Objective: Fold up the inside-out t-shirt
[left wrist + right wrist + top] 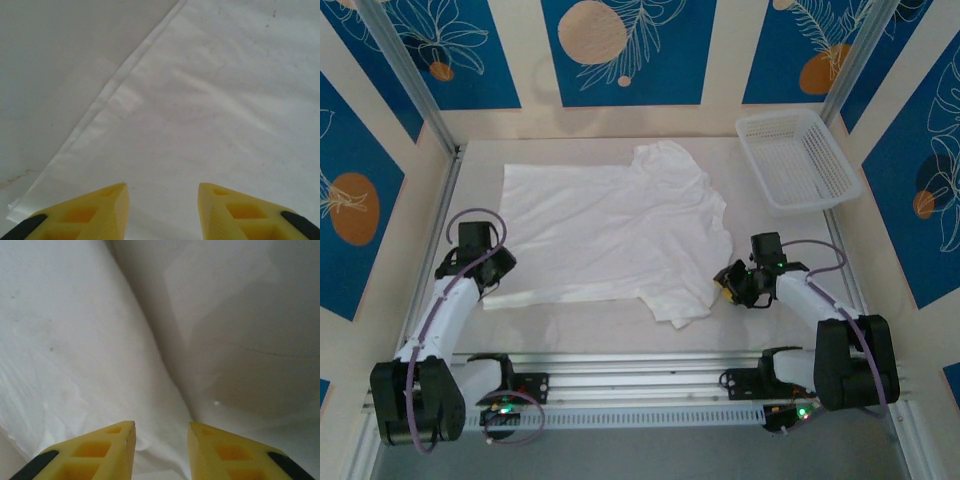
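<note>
On the white tabletop (610, 325) lies one plain white short-sleeved t-shirt of thin cloth (620, 230), spread nearly flat in the middle. One rigid white plastic mesh basket (752, 160) stands at the far right corner, well apart from the shirt. Two arms work here, each with one gripper.

The shirt's long axis runs left to right. Its straight hem lies toward the left. One sleeve points to the far side, the other to the near side at the right, so the neck end points right.

The left gripper (492, 283) sits at the near left corner of the shirt. In its wrist view the left gripper (162, 187) has its yellow fingers (107, 205) parted over the cloth (210, 110) beside the hem edge, with bare table (60, 60) past that edge; nothing is between them.

The right gripper (724, 283) is just beside the near sleeve. Seen from its wrist, the right gripper (161, 425) also stands released, its fingers apart above rumpled cloth (65, 355).

The table is pale and smooth, edged by aluminium rails and posts. The walls around it are cream, set with blue panels bearing orange discs and white leaf outlines.
</note>
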Motion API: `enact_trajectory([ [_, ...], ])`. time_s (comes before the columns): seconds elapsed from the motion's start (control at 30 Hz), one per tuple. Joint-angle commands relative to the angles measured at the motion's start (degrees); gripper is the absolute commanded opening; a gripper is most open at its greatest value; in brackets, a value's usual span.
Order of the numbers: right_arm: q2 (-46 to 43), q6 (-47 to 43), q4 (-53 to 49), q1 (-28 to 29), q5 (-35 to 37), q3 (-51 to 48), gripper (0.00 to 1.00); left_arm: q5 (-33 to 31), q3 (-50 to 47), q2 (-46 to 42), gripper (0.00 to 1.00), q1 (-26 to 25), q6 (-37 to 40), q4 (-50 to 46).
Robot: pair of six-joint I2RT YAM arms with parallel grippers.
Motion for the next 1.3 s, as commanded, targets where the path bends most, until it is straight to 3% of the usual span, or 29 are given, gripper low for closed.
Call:
enact_trajectory([
  [0.0, 1.0, 1.3, 1.1, 0.8, -0.8, -1.3, 0.34, -3.0, -0.1, -0.1, 0.42, -0.2, -1.8, -2.1],
  [0.23, 4.8, 3.3, 3.8, 3.3, -1.5, -0.7, 0.31, -4.5, -0.3, -1.1, 0.47, -0.1, -5.1, -4.3],
  [0.43, 2.5, 4.5, 2.4, 1.2, -1.1, 0.8, 0.01, -4.5, -0.1, -4.0, 0.52, -0.1, -5.4, -9.3],
  [0.67, -6.1, 4.4, -2.3, -4.3, -1.8, 1.5, 0.00, 1.6, -3.2, -8.5, 0.53, -0.2, -8.8, -18.3],
  [0.77, -7.0, 4.5, -2.1, -4.7, -4.0, 1.4, 0.00, 4.3, -5.0, -9.3, 0.61, -0.2, -11.1, -20.5],
  [0.93, -8.3, 4.6, -1.8, -4.7, -5.7, 1.8, 0.00, 0.9, -6.3, -9.1, 0.66, -0.2, -11.5, -19.7],
  [1.07, -9.8, 3.9, -2.1, -4.7, -5.3, 2.9, 0.00, -1.9, -6.1, -6.7, 0.64, 0.0, -12.0, -15.0],
  [1.27, -12.7, 2.9, -1.7, -4.7, -4.1, 3.1, 0.00, -3.1, -6.0, 0.7, 0.40, 2.5, -12.8, -7.8],
])
